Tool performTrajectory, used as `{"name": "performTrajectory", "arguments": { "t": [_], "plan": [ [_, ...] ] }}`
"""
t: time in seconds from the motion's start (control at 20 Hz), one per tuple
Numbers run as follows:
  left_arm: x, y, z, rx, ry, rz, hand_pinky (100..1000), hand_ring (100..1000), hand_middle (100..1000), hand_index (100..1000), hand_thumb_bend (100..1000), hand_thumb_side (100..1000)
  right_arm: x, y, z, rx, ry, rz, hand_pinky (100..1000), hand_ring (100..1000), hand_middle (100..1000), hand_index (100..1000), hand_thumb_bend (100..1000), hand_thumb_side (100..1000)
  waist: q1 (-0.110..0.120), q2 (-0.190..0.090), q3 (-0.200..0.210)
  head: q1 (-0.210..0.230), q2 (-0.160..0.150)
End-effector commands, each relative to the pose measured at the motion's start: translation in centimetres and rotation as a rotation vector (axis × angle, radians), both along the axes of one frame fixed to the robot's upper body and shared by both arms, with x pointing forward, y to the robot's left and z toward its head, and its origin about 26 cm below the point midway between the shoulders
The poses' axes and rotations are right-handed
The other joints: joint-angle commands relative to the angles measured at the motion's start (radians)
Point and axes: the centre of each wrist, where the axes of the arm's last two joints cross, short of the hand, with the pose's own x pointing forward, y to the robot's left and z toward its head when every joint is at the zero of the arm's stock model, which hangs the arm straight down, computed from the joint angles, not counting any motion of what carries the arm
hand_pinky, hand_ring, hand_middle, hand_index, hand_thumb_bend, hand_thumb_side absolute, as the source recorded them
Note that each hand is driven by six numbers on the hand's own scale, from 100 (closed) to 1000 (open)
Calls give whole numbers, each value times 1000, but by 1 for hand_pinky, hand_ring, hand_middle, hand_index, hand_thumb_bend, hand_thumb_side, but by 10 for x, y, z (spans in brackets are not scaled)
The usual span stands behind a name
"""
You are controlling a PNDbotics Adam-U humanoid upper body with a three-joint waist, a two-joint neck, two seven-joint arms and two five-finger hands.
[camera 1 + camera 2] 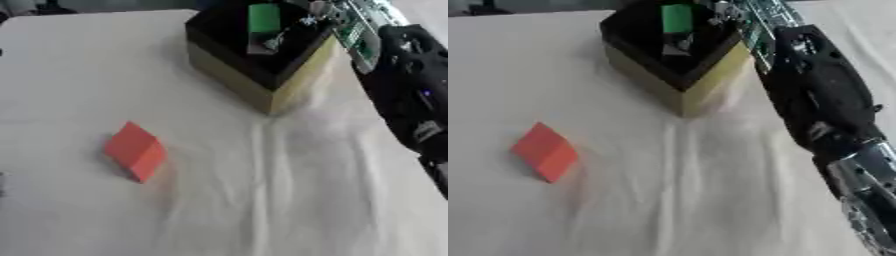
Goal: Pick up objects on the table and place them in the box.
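The right hand (732, 15) reaches over the box (680, 70), just beside a green block (677, 18) inside it; whether its fingers grip the block cannot be told. The box is black inside with yellow walls. A red block (136, 150) lies alone on the white worktop (289, 200), well apart.
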Motion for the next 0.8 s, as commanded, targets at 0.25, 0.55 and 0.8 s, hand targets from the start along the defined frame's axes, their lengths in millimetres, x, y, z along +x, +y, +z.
{"name": "performTrajectory", "arguments": {
  "t": [0.25,0.55,0.8],
  "plan": [
    [-3,1,8,19,-24,-5,682,717,721,665,100,897,3,-1,0,-41,-38,-51,842,928,827,880,387,458,2,-19,3,-2,-7],
    [-3,1,8,20,-22,-4,682,717,721,665,100,895,-1,4,8,-45,-62,-50,851,942,844,902,424,481,1,-22,0,0,-6],
    [-3,2,8,21,-20,-2,683,718,722,666,100,895,-5,5,19,-13,-75,-27,852,936,841,900,389,482,1,-27,-2,3,-3]
  ]
}}
